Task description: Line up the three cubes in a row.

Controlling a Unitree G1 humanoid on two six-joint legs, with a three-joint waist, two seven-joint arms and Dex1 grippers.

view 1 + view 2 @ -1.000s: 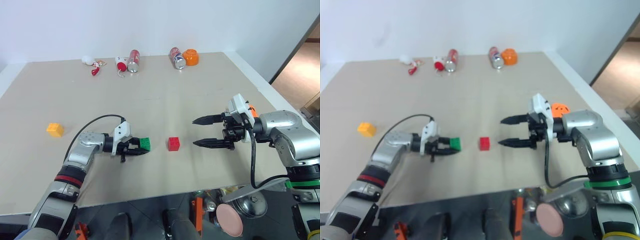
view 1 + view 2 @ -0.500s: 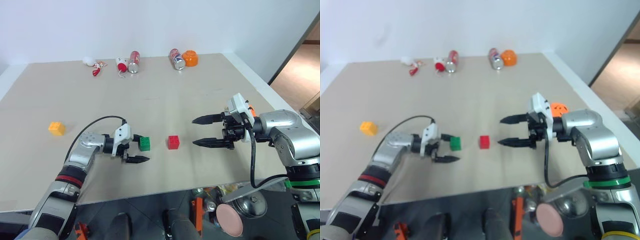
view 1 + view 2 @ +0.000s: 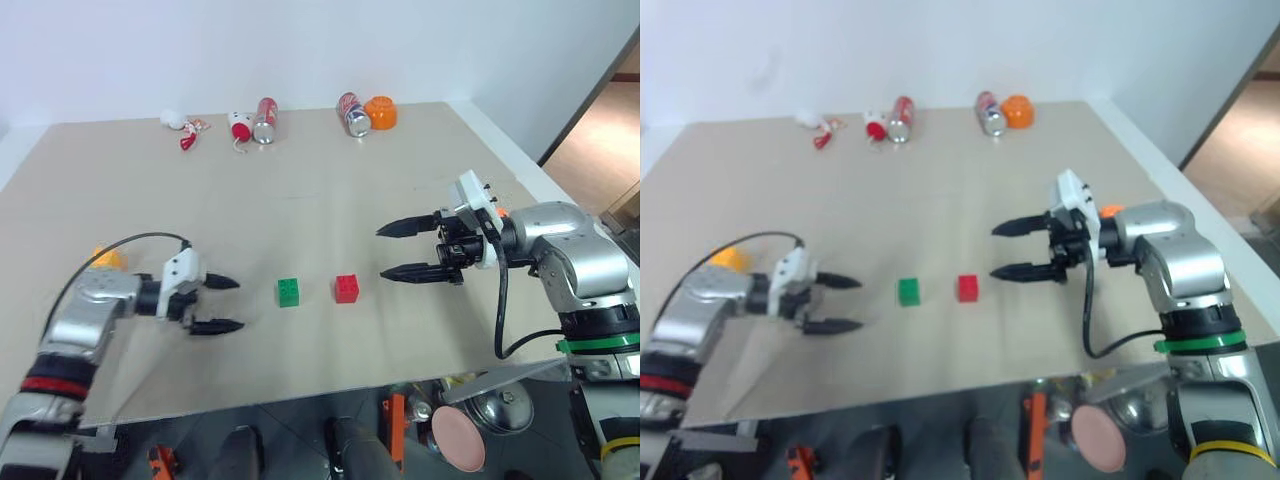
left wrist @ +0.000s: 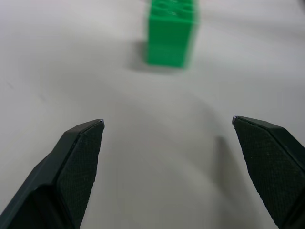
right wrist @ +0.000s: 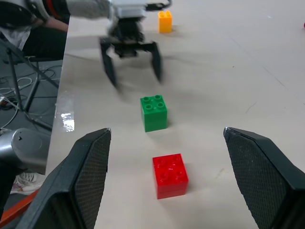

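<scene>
Nearest the table's (image 3: 300,370) front edge, the left gripper (image 3: 222,304) hovers with its black fingers spread wide and nothing between them, pointing at the small green studded plastic cube (image 3: 288,292), which sits apart from it on the bare beige tabletop. Just beside that cube lies the small red studded plastic cube (image 3: 346,288), the two close but not touching. Past the red one, the right gripper (image 3: 398,251) also stands open and empty. The yellow-orange studded plastic cube (image 5: 165,21) rests well off to the left, partly hidden behind the left arm. Along the far edge lie two red drink cans (image 3: 265,120), small red-and-white toys (image 3: 188,132) and an orange bowl (image 3: 381,113), well clear of everything.
</scene>
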